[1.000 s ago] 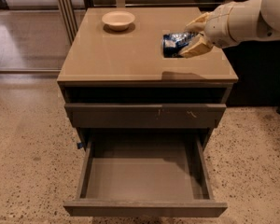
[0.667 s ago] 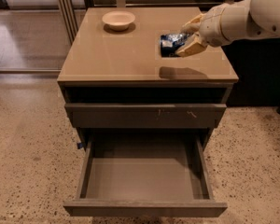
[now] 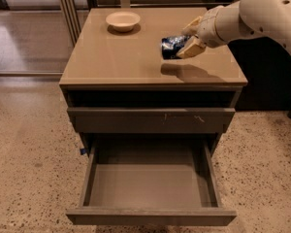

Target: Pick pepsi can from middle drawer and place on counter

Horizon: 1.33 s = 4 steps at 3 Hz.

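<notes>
The blue pepsi can lies sideways in my gripper, which is starting to open around it a little above the right side of the tan counter. Its shadow falls on the counter just below and in front of it. My pale arm reaches in from the upper right. The middle drawer is pulled wide open low in the view, and its grey-brown tray holds nothing.
A cream bowl stands at the back left of the counter. A closed drawer front with pale scuffs sits above the open drawer. Speckled floor surrounds the cabinet. A glass partition stands at the far left.
My gripper has carried the can a little to the left and farther over the counter. The drawer and the bowl have not moved.
</notes>
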Available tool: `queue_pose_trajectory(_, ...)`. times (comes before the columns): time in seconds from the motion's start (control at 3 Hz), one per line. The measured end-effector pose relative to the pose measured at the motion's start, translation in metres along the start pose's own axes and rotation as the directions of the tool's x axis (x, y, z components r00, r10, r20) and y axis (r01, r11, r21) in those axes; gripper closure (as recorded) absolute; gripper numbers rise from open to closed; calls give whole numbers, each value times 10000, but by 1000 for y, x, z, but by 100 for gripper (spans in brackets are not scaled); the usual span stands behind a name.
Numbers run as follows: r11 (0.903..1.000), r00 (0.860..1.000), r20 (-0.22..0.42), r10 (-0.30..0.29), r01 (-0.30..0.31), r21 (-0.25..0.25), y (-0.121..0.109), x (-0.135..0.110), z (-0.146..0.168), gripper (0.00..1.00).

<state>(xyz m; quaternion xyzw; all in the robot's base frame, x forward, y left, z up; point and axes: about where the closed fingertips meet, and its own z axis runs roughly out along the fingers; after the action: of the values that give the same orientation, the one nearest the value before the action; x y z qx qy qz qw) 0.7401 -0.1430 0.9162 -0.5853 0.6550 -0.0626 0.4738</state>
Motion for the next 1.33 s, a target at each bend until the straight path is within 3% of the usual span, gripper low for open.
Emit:
queue_pose_trajectory(1.0,10000,10000,-15,-8,8,-8,0,0,1,12)
queue_pose_trajectory(1.33,10000,10000,-15,-8,8,-9,0,0,1,0)
